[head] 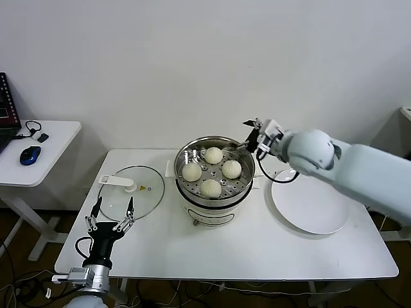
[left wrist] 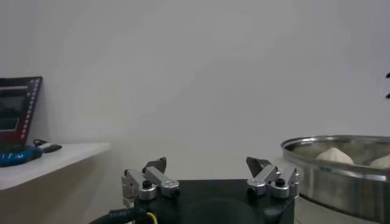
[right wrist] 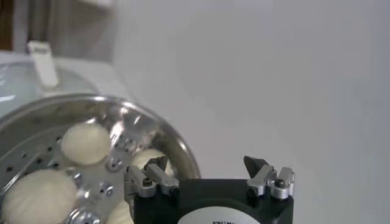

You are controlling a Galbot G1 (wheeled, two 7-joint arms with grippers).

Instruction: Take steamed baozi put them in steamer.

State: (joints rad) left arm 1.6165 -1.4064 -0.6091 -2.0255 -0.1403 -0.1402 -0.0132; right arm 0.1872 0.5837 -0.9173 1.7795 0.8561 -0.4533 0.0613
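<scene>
buns in the steamer

four buns [head: 211, 171] sit on the holed tray inside the steamer [head: 214, 204], mid-table. i see my right gripper [head: 254, 136] empty with fingers spread, hanging just past the steamer's far right rim. right of the pot lies a bare white plate [head: 311, 208]; left of it a glass lid [head: 132, 190]. my left gripper [head: 111, 212] hovers near the lid, fingers apart and empty.

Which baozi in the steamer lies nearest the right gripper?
The baozi on the steamer's right side; the other three lie farther from the right gripper.
</scene>
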